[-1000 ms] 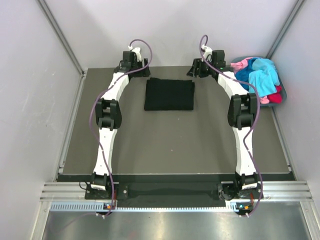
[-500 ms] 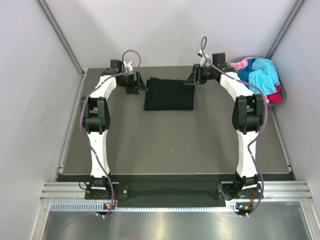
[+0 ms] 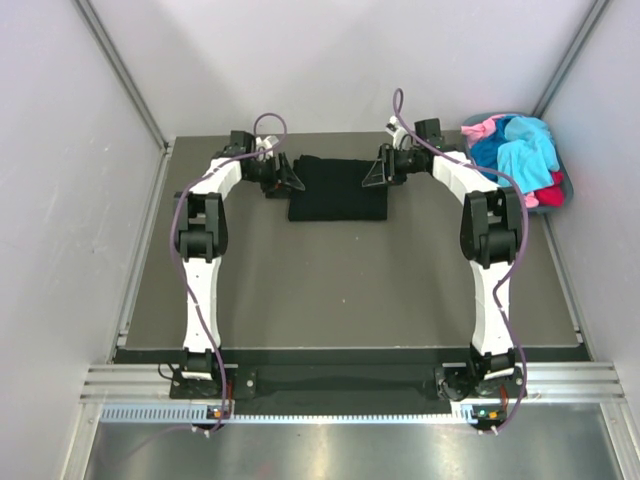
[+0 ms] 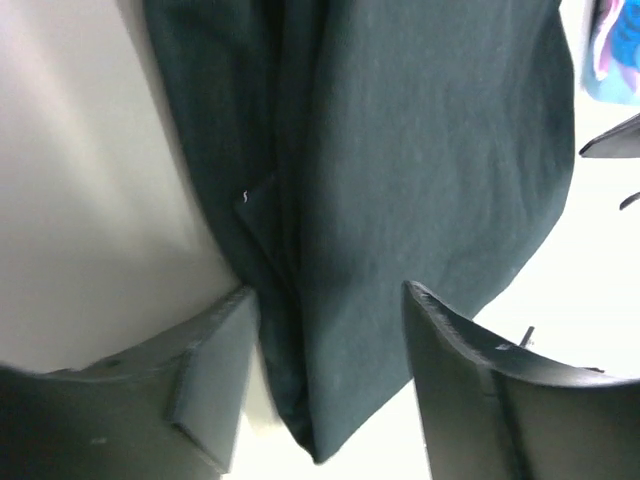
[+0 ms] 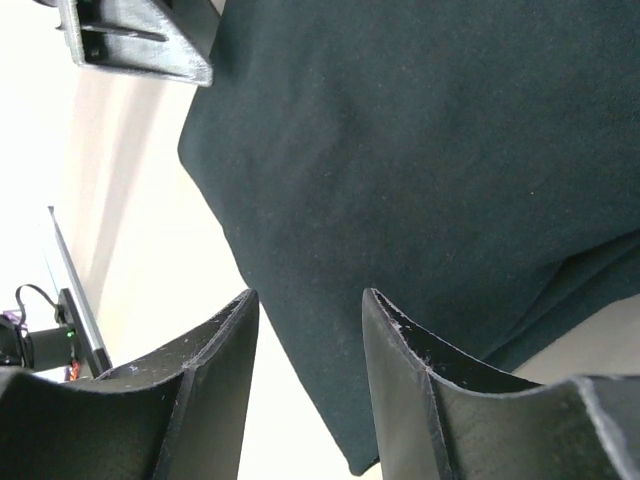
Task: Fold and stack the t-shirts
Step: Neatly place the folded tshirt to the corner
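Folded black t-shirt (image 3: 338, 192) far-centre on surface (image 3: 350, 290), L hand (image 4: 325, 330) open astride its left edge, R hand (image 5: 305, 335) open at right edge, shirt cropped in wrist views.

Table (image 3: 300, 300): rectangular, dark grey matte top, enclosed by pale walls on three sides. An aluminium rail (image 3: 350, 385) runs along the near edge.

Lying directly on it:
- Black t-shirt (image 3: 337, 190), one, folded to a flat rectangle. It sits at the far middle of the top, its far edge near the back edge of the table. The left wrist view shows layered folds (image 4: 285, 200) along one side.
- Basket (image 3: 563, 182), blue-grey, at the far right corner, heaped with blue, pink and red garments (image 3: 520, 150). Whether it stands on the top or just beside it cannot be told.
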Robot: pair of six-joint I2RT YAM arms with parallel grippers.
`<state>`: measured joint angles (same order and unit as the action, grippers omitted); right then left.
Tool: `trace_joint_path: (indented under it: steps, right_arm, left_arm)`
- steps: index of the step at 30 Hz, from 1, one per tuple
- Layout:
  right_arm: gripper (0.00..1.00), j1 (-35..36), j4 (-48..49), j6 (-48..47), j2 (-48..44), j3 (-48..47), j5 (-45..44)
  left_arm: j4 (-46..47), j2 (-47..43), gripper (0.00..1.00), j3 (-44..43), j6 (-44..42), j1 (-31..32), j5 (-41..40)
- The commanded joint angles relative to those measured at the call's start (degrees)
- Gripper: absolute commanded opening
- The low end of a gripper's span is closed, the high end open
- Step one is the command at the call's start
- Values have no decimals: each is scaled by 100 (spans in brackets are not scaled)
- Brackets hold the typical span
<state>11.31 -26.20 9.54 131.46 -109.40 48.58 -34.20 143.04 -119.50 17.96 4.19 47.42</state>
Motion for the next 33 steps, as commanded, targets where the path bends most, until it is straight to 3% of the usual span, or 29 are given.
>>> trace_joint_path:
  steps: [1, 3, 5, 9, 11, 13, 22, 30, 33]
  right_arm:
    - [47, 73, 89, -128, -41, -81, -24]
    - [47, 73, 1, -250, -146, -46, -85]
    - [47, 73, -87, -373, -278, 6, -155]
    - [47, 47, -114, -479, -471, 138, -217]
    - [48, 12, -131, -514, -524, 165, -208]
    - [47, -32, -166, -593, -560, 165, -208]
    - [48, -252, -158, -620, -507, -142, -235]
    - [48, -270, -35, -427, -261, -459, -217]
    - [49, -270, -8, -348, -226, -529, -208]
  left_arm:
    - [448, 434, 63, -265, 242, 117, 118]
    - [606, 618, 49, -398, 392, 187, 66]
    - [756, 768, 43, -644, 454, 240, 5]
    - [844, 796, 21, -925, 463, 302, -241]
    - [740, 691, 7, -987, 297, 293, -408]
    - [590, 585, 0, -1005, 25, 267, -645]
    - [-254, 13, 0, -1162, -1399, -348, -2332]
    - [-193, 110, 0, -1733, -2296, -1016, -4316]
    - [-70, 162, 0, -1813, -2515, -1165, -4688]
